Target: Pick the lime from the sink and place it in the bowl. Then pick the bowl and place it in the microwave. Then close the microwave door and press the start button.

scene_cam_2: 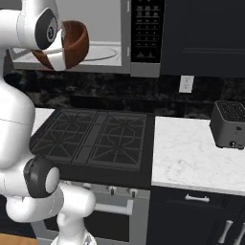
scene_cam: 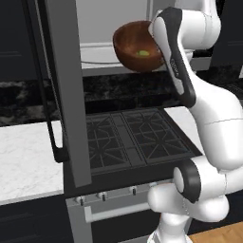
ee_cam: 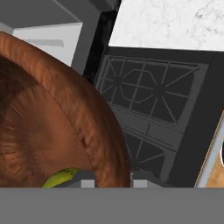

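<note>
While airborne, bowl (scene_cam: 135,45) beside microwave (scene_cam_2: 107,52) opening.

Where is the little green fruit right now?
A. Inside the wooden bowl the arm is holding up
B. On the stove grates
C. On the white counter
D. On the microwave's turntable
A: the lime lies in the bowl, held tilted in front of the open microwave.

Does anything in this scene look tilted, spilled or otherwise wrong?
The bowl is held in the air by the gripper, in front of the open microwave, and it is strongly tilted. The lime is inside it and nothing has spilled. The microwave door stands wide open over the stove.
</note>
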